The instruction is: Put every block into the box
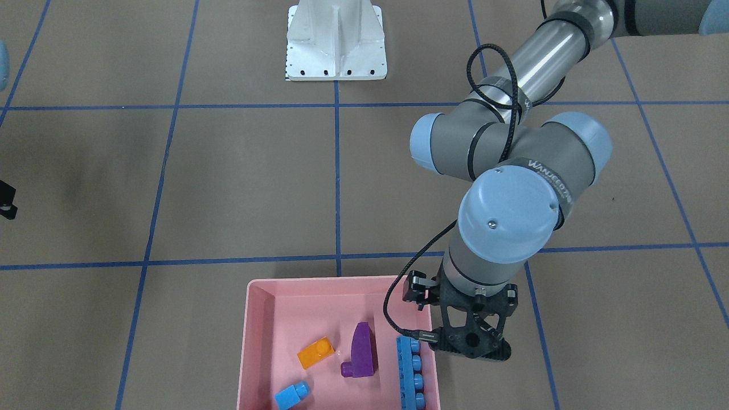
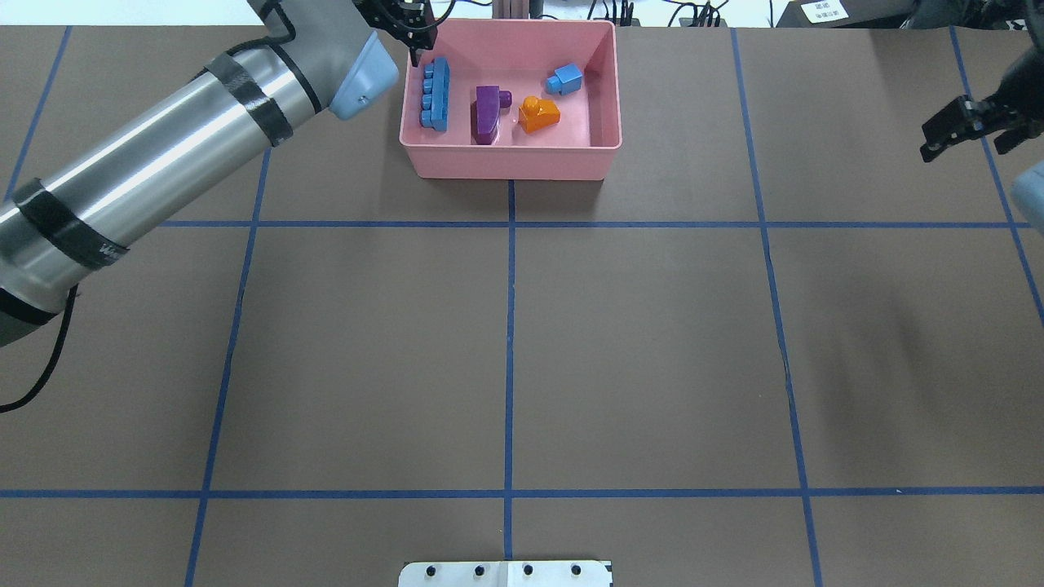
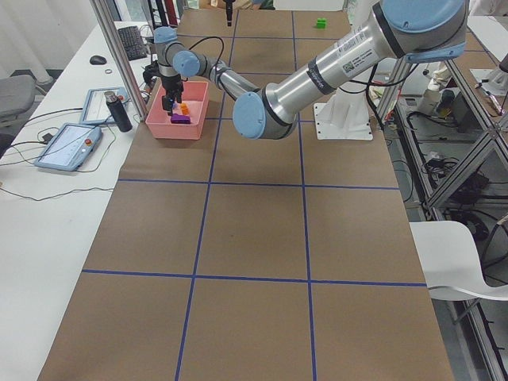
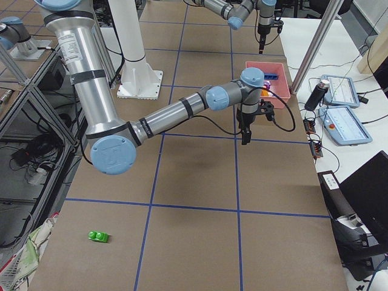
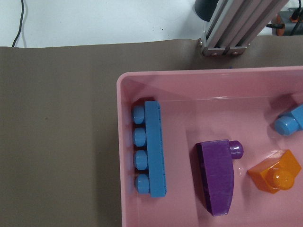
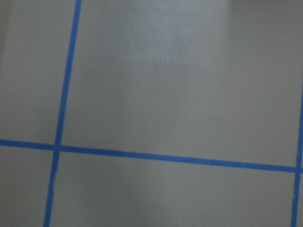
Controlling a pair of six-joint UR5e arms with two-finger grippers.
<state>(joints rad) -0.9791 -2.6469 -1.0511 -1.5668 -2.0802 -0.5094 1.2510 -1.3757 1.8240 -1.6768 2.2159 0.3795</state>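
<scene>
The box (image 2: 510, 163) (image 1: 253, 341) (image 5: 120, 151) sits at the tabletop's (image 2: 652, 342) far edge from the robot, straddling the centre tape line. Its far wall is close to that edge, where an aluminium post (image 5: 236, 26) stands.

Four blocks lie inside it. The long blue (image 2: 435, 94) (image 1: 411, 373) (image 5: 155, 146) is on its side along the wall at the robot's left end, with its studs turned to that wall and touching or nearly touching it. The purple (image 2: 487, 114) (image 1: 363, 356) (image 5: 218, 177) lies mid-box, with open floor between it and the long blue. The orange (image 2: 538, 116) (image 1: 316, 352) (image 5: 274, 172) is just beside the purple on its right. The small blue (image 2: 564, 79) (image 1: 291, 394) (image 5: 289, 120) lies on its side nearer the far wall, apart from the orange.

The green (image 4: 98, 236) (image 3: 321, 23) is outside the box, on the tabletop toward the robot's right end and well apart from the box, with bare surface all round it.

Between the box and the white base (image 1: 336, 42) (image 2: 506, 573) there is wide open brown surface crossed by blue tape lines.

The left end effector (image 2: 414, 55) (image 1: 475, 350) hangs over the box's left-end wall, above the far end of the long blue. I cannot tell whether its fingers are apart or together.

The right end effector (image 2: 966, 130) (image 4: 244, 136) hangs over bare tabletop at the robot's right, well apart from the box and the green, with its fingers spread apart.
</scene>
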